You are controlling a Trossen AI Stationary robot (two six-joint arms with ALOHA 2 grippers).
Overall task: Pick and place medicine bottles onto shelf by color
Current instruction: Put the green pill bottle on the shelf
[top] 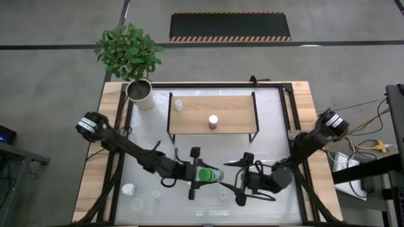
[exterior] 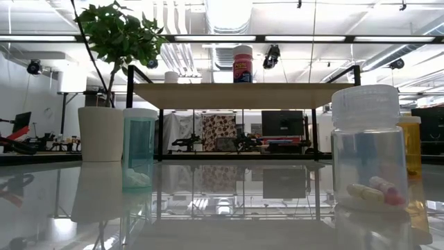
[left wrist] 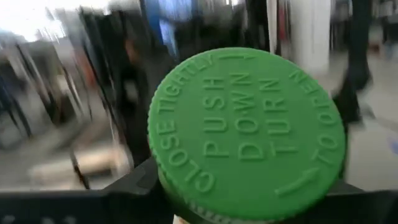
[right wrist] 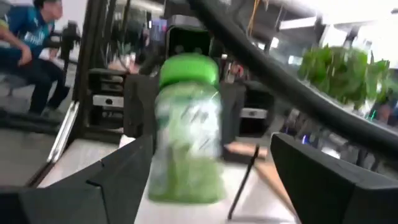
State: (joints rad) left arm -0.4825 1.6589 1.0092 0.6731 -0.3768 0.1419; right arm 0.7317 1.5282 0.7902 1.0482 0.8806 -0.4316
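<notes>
Green-capped bottle (top: 207, 174) clamped in left hand (top: 203, 175), held over surface (top: 271, 120) toward near edge, middle. Right hand (top: 238, 179) spread wide, facing bottle, just beside. Handover judged underway: right fingers to be closed squarely on body before left released. Shelf (top: 233, 120) at far edge.

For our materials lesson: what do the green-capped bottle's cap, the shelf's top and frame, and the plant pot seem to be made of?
The green cap looks like matte moulded plastic: raised lettering, ribbed edge. It tops the green-capped bottle held in the left gripper. The shelf top looks like pale wood, its frame thin black metal. The plant pot seems light-coloured, possibly metal or ceramic.
</notes>
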